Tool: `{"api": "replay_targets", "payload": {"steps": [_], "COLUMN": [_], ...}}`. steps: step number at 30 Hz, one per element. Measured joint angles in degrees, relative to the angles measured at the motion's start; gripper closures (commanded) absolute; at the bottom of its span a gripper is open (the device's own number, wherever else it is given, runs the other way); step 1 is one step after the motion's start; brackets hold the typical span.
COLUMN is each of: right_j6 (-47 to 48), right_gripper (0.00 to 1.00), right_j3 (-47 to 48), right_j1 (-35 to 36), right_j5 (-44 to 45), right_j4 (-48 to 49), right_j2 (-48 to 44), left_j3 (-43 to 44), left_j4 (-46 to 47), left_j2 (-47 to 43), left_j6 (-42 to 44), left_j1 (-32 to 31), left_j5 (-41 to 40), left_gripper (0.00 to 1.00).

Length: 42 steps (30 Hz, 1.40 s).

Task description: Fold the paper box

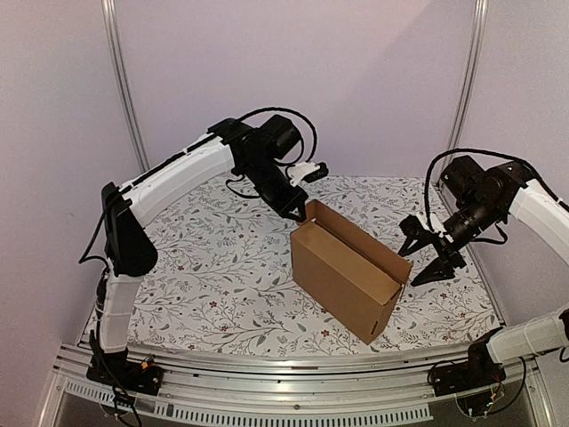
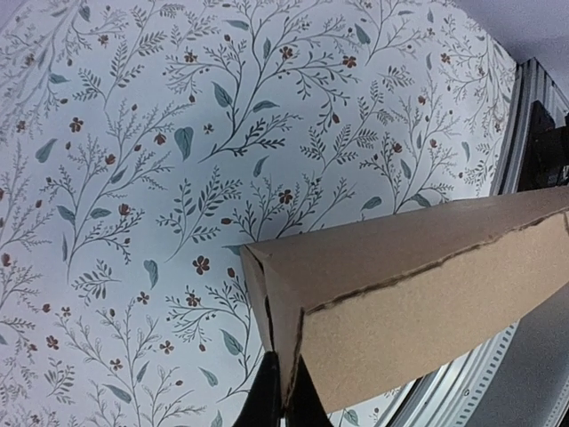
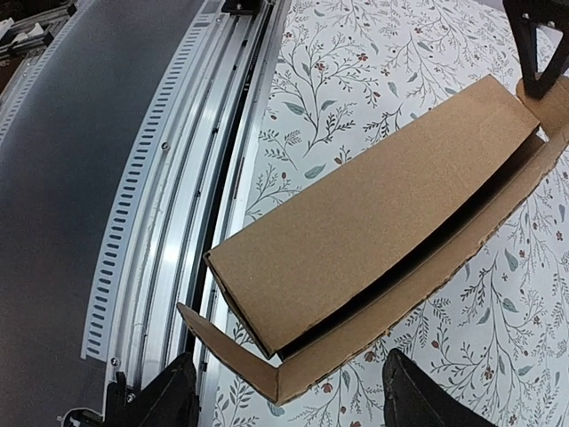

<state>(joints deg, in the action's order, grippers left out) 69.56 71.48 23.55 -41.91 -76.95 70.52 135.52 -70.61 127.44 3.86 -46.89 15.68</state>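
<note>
The left gripper [image 1: 299,212] pinches the paper box [image 1: 347,267]; the right gripper [image 1: 433,253] is spread.
The left fingers [image 2: 260,405] nip the top edge at the box's far corner. The box stands mostly covered on top, one flap still up, mid-table on the floral cloth [image 1: 204,267]. The right jaws gape just beside its right end.

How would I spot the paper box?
Look at the big flowery tablecloth. Near its middle stands the paper box. It is the only plain brown thing there, mostly covered on top with one flap up, with the left gripper pinching its far corner.
</note>
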Motion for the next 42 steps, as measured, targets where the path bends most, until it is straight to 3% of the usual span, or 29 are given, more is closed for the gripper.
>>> {"api": "replay_targets", "payload": {"steps": [13,17,21,28,42], "right_j6": [-6.4,-7.8,-5.2,-5.5,-20.9], "right_gripper": [0.41,0.33,0.32,0.40,0.51], "right_j3": [-0.4,-1.6,-2.0,-2.4,-5.2], "right_j1": [0.1,0.1,0.1,0.1,0.1], "right_j5": [-3.3,-3.3,-3.4,-2.2,-1.9], "right_j4": [0.0,0.0,0.0,0.1,0.3], "right_j2": [-0.6,-0.6,-0.6,-0.7,-0.8], "left_j3": [-0.6,-2.4,-2.5,-2.5,-2.5], "left_j4": [0.1,0.7,0.9,0.9,0.9], "left_j2": [-0.3,-1.4,-1.4,-1.4,-1.4], "left_j6": [-2.6,-2.7,-2.6,-2.6,-2.6], "left_j1": [-0.1,-0.3,-0.5,-0.5,-0.5], "left_j5": [0.3,0.3,0.2,0.2,0.3], "left_gripper": [1.00,1.00,1.00,1.00,1.00]}}
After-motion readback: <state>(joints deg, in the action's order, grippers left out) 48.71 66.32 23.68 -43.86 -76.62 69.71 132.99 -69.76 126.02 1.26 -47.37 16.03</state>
